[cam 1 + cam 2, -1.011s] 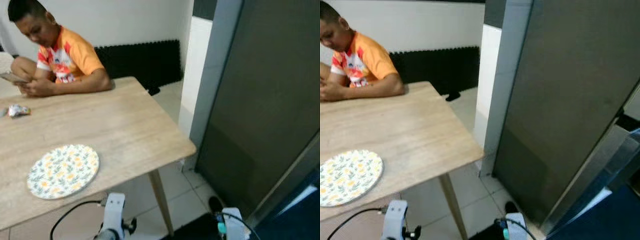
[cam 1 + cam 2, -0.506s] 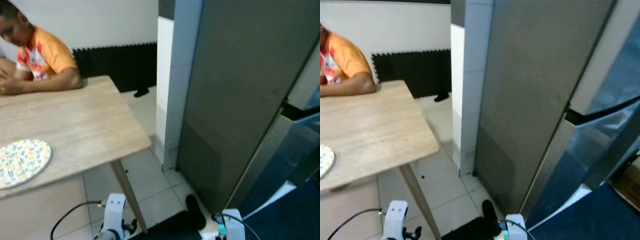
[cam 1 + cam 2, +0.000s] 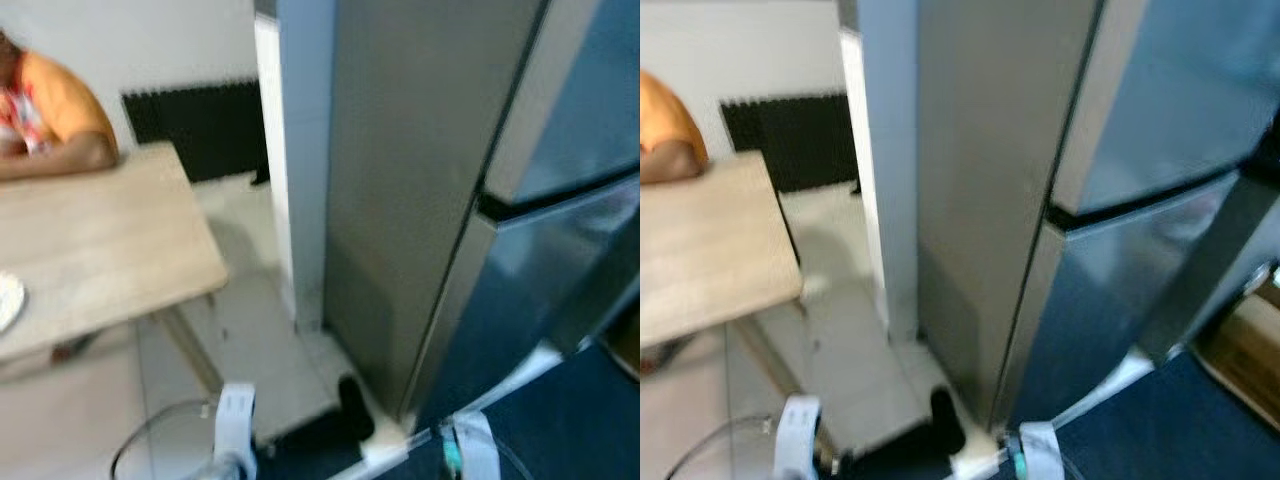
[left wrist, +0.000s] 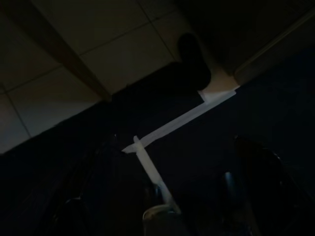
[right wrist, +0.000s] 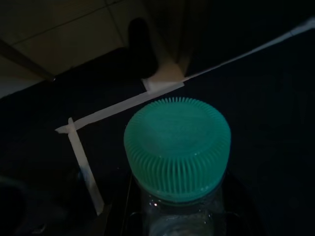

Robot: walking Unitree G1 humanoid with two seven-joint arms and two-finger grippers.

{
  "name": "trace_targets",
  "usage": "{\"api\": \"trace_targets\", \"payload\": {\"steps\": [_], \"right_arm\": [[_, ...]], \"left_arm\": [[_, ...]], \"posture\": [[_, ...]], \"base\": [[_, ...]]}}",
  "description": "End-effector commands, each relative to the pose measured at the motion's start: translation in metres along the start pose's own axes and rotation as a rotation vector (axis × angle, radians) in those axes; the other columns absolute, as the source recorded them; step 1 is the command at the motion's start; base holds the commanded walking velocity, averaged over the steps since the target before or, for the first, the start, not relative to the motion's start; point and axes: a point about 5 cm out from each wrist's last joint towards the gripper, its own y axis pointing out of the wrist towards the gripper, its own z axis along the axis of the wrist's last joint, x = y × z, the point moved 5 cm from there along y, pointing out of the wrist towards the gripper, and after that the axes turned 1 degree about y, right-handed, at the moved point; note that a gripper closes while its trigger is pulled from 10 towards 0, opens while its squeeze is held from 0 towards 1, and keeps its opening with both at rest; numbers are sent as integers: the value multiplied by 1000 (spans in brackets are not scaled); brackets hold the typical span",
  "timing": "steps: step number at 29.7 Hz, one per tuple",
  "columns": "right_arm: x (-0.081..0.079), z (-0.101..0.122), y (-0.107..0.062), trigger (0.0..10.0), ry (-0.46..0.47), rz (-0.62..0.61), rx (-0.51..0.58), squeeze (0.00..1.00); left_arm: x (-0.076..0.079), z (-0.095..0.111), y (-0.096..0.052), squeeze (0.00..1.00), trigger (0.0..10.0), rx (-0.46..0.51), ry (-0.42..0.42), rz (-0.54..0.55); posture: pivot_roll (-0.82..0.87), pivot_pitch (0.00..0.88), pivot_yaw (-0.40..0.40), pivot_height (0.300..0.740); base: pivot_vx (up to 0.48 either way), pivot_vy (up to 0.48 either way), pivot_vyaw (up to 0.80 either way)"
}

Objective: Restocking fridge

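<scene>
I have a bottle [image 5: 177, 162] with a green cap pinched in the right jaws, carried low and upright, I judge for the closed fridge [image 3: 450, 200] ahead. I cannot tell how the idle left jaws stand.

Head stereo pair is aimed forward and down – fridge [image 3: 440, 200], table [image 3: 90, 250] and tiled floor [image 3: 850, 330] are shared, slightly offset. Wrist views are pointed down at dark mat [image 4: 206, 147] with white tape [image 5: 123, 105] – shared by both.
</scene>
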Motion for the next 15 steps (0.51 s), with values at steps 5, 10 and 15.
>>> {"api": "trace_targets", "payload": {"steps": [5, 10, 15], "right_arm": [[-10, 0, 1, 10000, 7, 23, 7, 0], [-11, -1, 1, 10000, 10, 22, 5, 0], [-11, -1, 1, 10000, 11, 22, 4, 0]], "left_arm": [[-5, -5, -2, 0, 10000, -21, 45, 16], [-4, -6, -2, 0, 10000, -32, 82, 8], [-3, -6, -2, 0, 10000, -28, 91, 2]], "posture": [[18, 2, -26, 734], [18, 2, -24, 734], [18, 1, -24, 734]], "base": [[0, 0, 0], [0, 0, 0], [0, 0, 0]]}}
